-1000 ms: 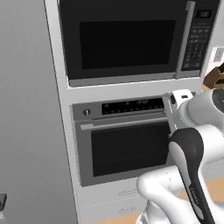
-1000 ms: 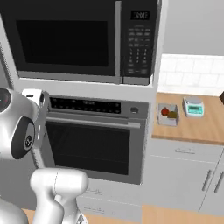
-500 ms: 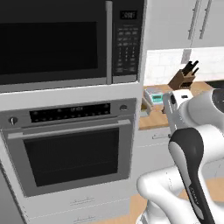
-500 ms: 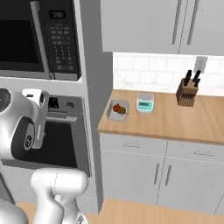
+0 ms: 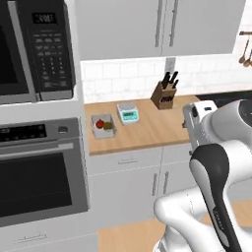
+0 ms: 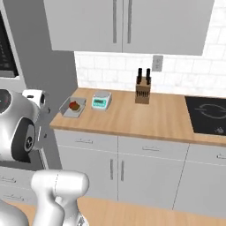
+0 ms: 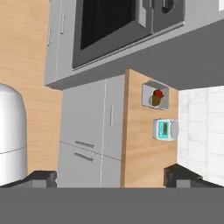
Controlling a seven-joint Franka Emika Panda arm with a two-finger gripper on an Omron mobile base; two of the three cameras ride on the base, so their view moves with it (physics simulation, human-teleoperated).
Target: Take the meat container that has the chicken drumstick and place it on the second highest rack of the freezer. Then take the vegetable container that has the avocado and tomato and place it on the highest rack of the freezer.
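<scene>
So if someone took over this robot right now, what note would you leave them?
Claw: open, holding nothing, raised well away from the counter.
Vegetable tray with the tomato and avocado: on the counter at the end by the oven, next to the scale, untouched.
Done: the vegetable step has not begun. I cannot tell whether the drumstick tray is already shelved.
Left: check the meat tray first, then pick up the vegetable tray and put it on the freezer's top shelf.
</scene>
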